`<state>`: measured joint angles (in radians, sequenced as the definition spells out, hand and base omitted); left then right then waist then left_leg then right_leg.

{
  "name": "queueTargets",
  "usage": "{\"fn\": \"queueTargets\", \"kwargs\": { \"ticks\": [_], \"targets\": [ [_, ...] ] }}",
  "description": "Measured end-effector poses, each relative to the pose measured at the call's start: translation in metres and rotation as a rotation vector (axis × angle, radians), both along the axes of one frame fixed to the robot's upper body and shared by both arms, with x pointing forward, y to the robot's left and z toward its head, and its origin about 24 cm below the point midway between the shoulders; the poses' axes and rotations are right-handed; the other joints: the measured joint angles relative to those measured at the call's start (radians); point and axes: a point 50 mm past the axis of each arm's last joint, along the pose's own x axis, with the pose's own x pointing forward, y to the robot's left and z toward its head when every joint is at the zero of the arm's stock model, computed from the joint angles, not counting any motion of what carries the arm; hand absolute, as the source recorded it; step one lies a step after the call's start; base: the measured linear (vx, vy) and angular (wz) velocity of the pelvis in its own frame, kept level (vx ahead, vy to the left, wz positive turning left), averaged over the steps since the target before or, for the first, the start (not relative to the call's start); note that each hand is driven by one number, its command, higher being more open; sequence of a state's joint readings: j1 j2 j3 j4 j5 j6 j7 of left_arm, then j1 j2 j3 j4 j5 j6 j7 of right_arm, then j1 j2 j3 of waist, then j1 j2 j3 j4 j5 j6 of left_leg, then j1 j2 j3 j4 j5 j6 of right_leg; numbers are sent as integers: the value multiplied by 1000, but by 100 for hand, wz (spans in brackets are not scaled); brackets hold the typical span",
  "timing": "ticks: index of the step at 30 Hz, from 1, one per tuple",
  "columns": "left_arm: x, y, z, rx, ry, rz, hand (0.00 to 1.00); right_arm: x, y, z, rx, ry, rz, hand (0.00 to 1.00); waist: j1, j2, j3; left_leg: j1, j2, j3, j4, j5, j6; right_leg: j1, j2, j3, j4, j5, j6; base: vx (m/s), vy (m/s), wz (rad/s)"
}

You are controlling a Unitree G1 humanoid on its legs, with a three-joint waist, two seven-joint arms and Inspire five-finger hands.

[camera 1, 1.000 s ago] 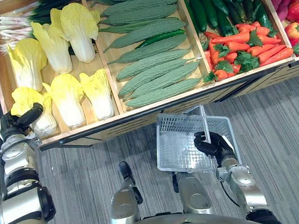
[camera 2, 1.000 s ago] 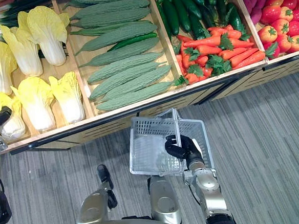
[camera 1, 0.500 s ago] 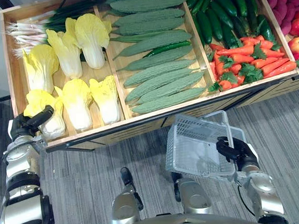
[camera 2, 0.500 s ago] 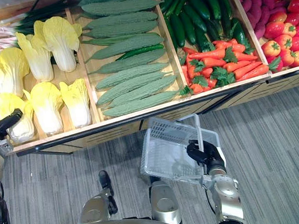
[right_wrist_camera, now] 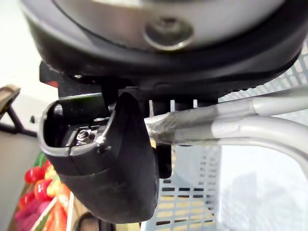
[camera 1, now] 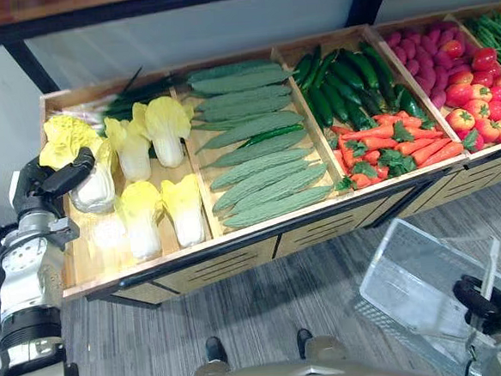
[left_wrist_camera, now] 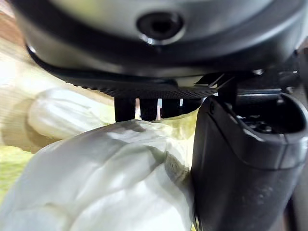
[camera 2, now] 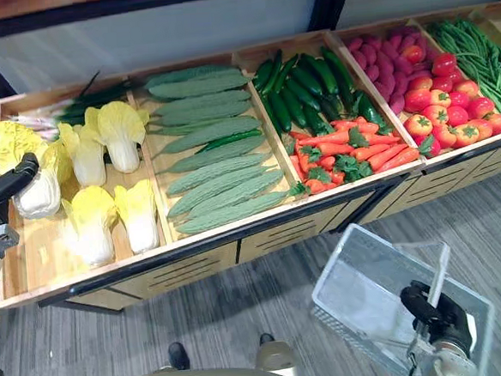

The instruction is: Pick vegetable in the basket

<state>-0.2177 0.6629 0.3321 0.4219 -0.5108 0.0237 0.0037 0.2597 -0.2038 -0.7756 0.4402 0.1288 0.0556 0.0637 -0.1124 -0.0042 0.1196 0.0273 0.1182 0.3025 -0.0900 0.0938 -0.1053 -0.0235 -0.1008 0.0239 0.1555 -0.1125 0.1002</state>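
The left hand [camera 1: 45, 181] has its fingers curled round a cabbage [camera 1: 94, 194] at the stand's [camera 1: 237, 240] left end. It is probably light with bruisable leaves, so the firm white stalk is the better hold. The right hand [camera 1: 484, 301] clasps the basket [camera 1: 410, 282] handle below the stand's right end.

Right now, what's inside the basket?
No vegetable shows in the basket, just bare mesh walls and floor. The corner behind the right hand is hidden.
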Motion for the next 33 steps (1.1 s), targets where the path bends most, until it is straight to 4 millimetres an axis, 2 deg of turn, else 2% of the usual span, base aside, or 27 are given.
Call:
{"fn": "queueTargets", "kwargs": {
  "ticks": [3, 7, 11, 14, 18, 24, 30, 32, 33],
  "targets": [
    [0, -1, 2, -4, -12, 1, 0, -9, -4, -3, 18, 2, -54, 0, -4, 13, -30, 3, 0, 7, 0, 0, 0, -1, 1, 6, 0, 0, 0, -19, -2, -7],
    [0, -9, 17, 12, -82, -36, 0, -18, -5, -7, 40, 33, -84, 0, -6, 2, -56, 8, 0, 9, -1, 0, 0, 2, 1, 8, 1, 0, 0, 0, -1, -1],
    [2, -18, 30, 44, -144, -77, 0, -15, -7, -4, 33, 15, -95, 0, -18, -20, -79, 15, 0, 16, -1, 0, 0, 8, 0, 10, 2, 0, 0, 0, 0, 0],
    [6, -27, 30, 59, -146, -118, 0, -6, -11, 10, -20, -28, -81, 0, -29, -24, -97, 18, -2, 25, -1, -1, 1, 7, -1, 23, 2, 2, 1, -1, 7, -8],
    [14, -51, 23, 42, -123, -243, 0, 15, -26, 48, -153, -111, 0, 0, -38, -23, -101, 36, -3, 51, -1, -5, 3, 5, 0, 51, 1, 7, 2, -8, 5, -19],
    [30, -96, 13, 69, -69, -483, 0, 51, -39, 112, -372, -224, 165, 0, -82, -27, -105, 52, -2, 98, -1, -12, 2, -9, 6, 102, -1, 17, 9, -9, 3, -26],
    [50, -138, 27, 114, -95, -674, 0, 76, -34, 158, -531, -287, 335, 0, -117, -34, -109, 57, 6, 153, 0, -14, 2, -30, 23, 159, -8, 50, 21, -4, -5, -27],
    [51, -148, 31, 125, -107, -715, 0, 81, -31, 164, -556, -297, 382, 0, -119, -34, -109, 64, 11, 170, 0, -16, 1, -30, 31, 175, -13, 58, 22, -44, -20, -27],
    [52, -160, 33, 125, -123, -759, 0, 85, -31, 169, -563, -308, 407, 0, -122, -32, -110, 65, 14, 175, -1, -24, -4, -29, 34, 179, -18, 61, 23, -59, -25, -17]
  ]
}}
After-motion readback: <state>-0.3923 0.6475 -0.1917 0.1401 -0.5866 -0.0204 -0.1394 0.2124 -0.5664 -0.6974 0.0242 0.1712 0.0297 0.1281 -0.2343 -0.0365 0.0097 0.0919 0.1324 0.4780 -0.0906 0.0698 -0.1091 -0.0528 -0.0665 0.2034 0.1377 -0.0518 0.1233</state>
